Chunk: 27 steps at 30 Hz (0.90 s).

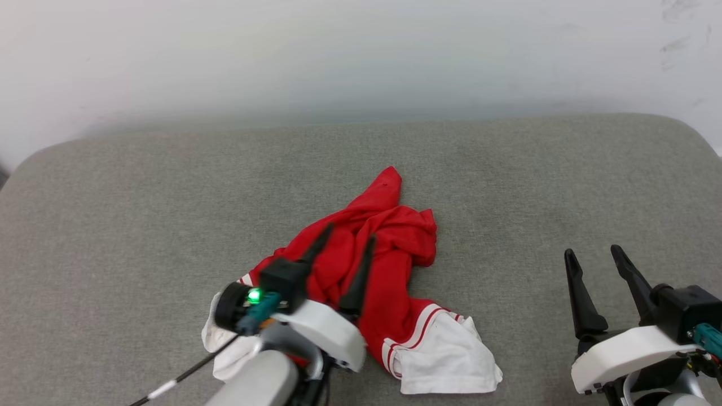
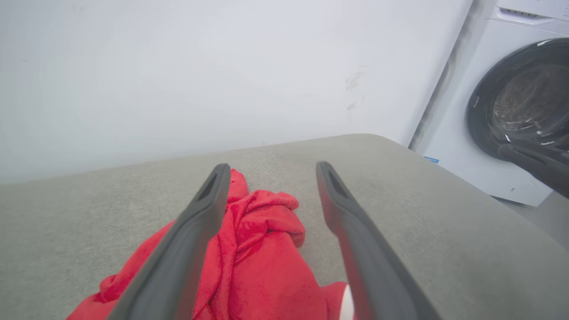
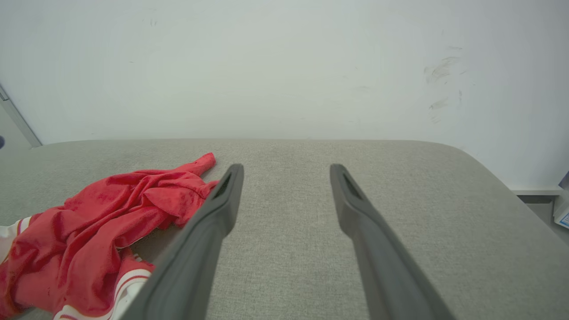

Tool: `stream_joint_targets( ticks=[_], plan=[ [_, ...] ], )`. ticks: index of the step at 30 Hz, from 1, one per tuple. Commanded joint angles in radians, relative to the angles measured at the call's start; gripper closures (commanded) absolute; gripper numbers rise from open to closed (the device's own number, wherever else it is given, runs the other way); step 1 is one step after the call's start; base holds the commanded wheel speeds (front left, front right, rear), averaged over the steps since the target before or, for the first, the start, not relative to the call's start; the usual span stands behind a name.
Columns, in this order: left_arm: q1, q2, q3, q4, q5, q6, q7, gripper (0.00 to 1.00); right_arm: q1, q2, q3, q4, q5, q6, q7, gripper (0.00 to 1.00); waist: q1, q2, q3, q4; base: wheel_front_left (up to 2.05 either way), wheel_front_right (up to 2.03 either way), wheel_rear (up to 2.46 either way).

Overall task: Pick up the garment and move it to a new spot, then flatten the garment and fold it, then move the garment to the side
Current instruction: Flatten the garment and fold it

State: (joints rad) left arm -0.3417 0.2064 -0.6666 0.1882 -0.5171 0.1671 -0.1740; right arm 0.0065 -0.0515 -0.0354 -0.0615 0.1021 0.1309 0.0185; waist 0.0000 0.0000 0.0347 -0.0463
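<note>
The garment (image 1: 389, 265), a red shirt with white sleeves and red-and-white stripe trim, lies crumpled in a heap on the grey padded table (image 1: 141, 192), a little left of the middle near the front. My left gripper (image 1: 348, 237) hovers over the heap with its jaws open and nothing between them; in the left wrist view the garment (image 2: 258, 262) lies under and between its fingers (image 2: 195, 231). My right gripper (image 1: 595, 254) stands open at the lower right, apart from the cloth. In the right wrist view the garment (image 3: 111, 218) lies to the left of the gripper (image 3: 286, 171).
A white wall runs along the table's far edge. A white washing machine (image 2: 511, 111) with a dark round door stands beyond the table's right end. Bare grey table surface (image 1: 536, 186) spreads on all sides of the heap.
</note>
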Motion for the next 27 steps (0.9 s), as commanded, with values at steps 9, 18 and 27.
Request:
stream_joint_targets(
  ticks=[9,18,27],
  plan=[
    [0.124,0.133,0.182,-0.104,-0.043,0.11,-0.058,0.0,0.036,0.002,-0.006,-0.004,0.04,0.0,0.068,0.0,0.0,0.0,-0.021,0.032,0.0,0.0,0.0],
    [0.194,0.201,0.217,-0.227,-0.033,0.159,-0.039,0.0,0.078,-0.095,0.096,0.009,0.181,0.0,0.522,0.0,0.0,0.0,-0.001,0.068,0.0,0.0,0.0],
    [0.165,0.192,0.2,-0.286,-0.021,0.165,-0.027,0.0,-0.023,-0.184,0.226,0.066,0.275,0.0,0.689,0.0,0.0,0.0,0.078,0.117,0.0,0.0,0.0]
  ],
)
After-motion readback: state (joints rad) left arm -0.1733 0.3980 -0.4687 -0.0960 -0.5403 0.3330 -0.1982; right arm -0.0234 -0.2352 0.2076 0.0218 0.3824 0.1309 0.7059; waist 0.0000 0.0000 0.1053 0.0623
